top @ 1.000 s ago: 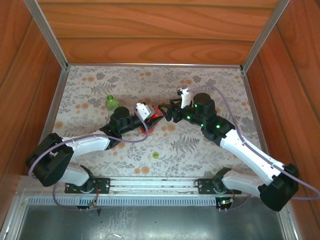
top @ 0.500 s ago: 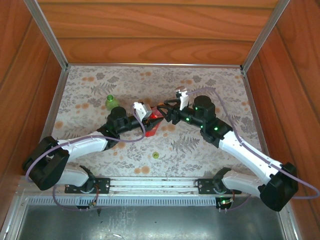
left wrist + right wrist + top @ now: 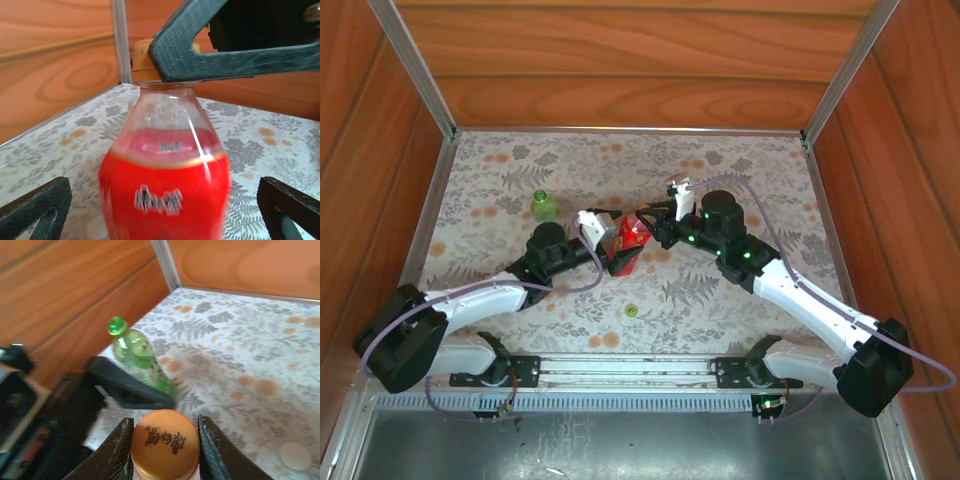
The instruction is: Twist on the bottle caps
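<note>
The red bottle [image 3: 633,240] with its label is held in the air over mid-table, large and central in the left wrist view [image 3: 165,190]. Its orange cap [image 3: 165,444] sits on the neck. My right gripper [image 3: 165,441] is shut on that cap from the side, a finger touching each side, and is also seen from overhead [image 3: 649,222]. My left gripper [image 3: 623,247] is open, its fingertips [image 3: 35,210] wide apart on either side of the bottle's body without touching it. The green bottle [image 3: 542,206] stands upright to the left. A yellow-green cap [image 3: 632,311] lies on the cloth nearer the arms.
A small white round cap [image 3: 295,455] lies on the flowered tablecloth [image 3: 740,170] to the right of the red bottle. Wooden walls [image 3: 620,60] and metal posts close in the table at the back and sides.
My left gripper has opened, let go of the red bottle and drawn back a little. My right gripper has closed on the orange cap. The bottle now hangs from my right gripper.
</note>
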Robot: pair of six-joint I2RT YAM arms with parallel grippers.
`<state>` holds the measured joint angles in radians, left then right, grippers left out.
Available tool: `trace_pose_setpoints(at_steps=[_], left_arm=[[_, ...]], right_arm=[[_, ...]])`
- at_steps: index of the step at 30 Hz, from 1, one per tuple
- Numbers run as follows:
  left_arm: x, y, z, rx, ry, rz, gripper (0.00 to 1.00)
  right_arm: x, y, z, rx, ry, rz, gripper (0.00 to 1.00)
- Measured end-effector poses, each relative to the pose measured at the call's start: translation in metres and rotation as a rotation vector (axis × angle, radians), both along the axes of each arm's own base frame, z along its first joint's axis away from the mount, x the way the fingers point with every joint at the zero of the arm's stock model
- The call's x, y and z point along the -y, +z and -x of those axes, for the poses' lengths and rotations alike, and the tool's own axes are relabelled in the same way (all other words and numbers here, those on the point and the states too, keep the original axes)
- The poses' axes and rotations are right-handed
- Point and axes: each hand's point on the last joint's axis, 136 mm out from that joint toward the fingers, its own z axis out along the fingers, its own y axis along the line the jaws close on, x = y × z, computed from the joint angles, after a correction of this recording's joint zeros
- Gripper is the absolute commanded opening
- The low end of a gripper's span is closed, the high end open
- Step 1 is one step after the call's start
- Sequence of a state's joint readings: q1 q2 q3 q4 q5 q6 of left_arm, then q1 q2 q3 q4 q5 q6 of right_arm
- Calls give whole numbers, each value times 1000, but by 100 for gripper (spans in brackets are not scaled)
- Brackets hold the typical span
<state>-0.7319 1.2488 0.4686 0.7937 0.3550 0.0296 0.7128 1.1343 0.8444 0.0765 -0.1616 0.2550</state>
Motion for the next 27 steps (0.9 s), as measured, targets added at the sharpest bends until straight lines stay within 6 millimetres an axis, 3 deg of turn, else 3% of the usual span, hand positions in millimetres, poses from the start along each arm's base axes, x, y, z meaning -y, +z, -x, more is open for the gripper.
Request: trace_pose_setpoints(at_steps=[5, 11, 18, 23, 27], left_arm=[[-32, -5, 0, 10, 109, 6, 100], [-61, -12, -2, 0, 229, 6, 100], [-74, -23, -9, -45, 313, -8, 100], [-82, -24, -16, -49, 368, -8, 100], [-85, -24, -18, -47, 390, -10, 100]], right_arm=[[-3, -16, -30, 34, -73, 119, 18], [-19, -17, -81, 100, -137, 223, 17], [-38, -17, -149, 158, -199, 280, 16], [-44, -37, -199, 154, -236, 305, 16], [-49, -46, -225, 160, -250, 311, 17]])
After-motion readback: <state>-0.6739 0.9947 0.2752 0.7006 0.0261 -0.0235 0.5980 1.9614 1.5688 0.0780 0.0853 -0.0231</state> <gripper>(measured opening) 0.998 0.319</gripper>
